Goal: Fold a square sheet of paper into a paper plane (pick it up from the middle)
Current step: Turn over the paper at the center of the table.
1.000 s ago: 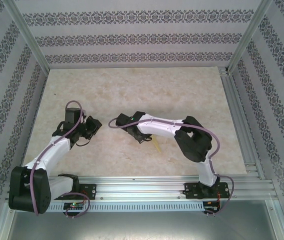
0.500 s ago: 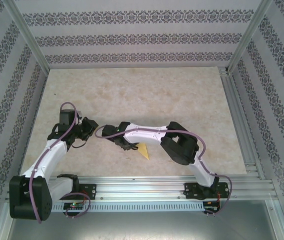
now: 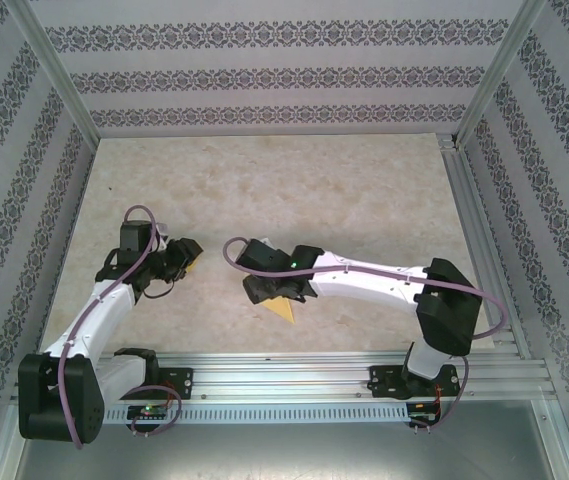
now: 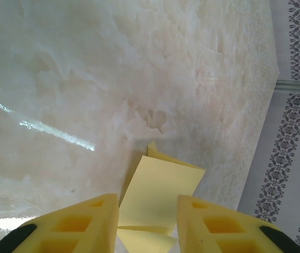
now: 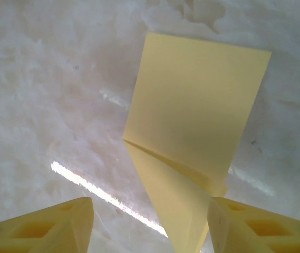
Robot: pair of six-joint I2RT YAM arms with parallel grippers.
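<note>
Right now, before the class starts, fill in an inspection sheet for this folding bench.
Surface: pale marbled table, with glare streaks.
Job's things: yellow paper, partly folded, lying on the table near the front edge.
Clutter: nothing seen.
Grippers: left gripper and right gripper both open, nothing between either pair of fingers.
Cables: purple cable along each arm.
Surroundings: patterned walls, aluminium frame.

The top camera sits high behind the arm bases (image 3: 409, 380), looking down and forward over the whole table (image 3: 264, 180) — the far view. Each wrist camera looks past its own yellow fingertips (image 4: 81, 224), close over the marbled top; all three take in folded yellow paper (image 3: 283, 307).
</note>
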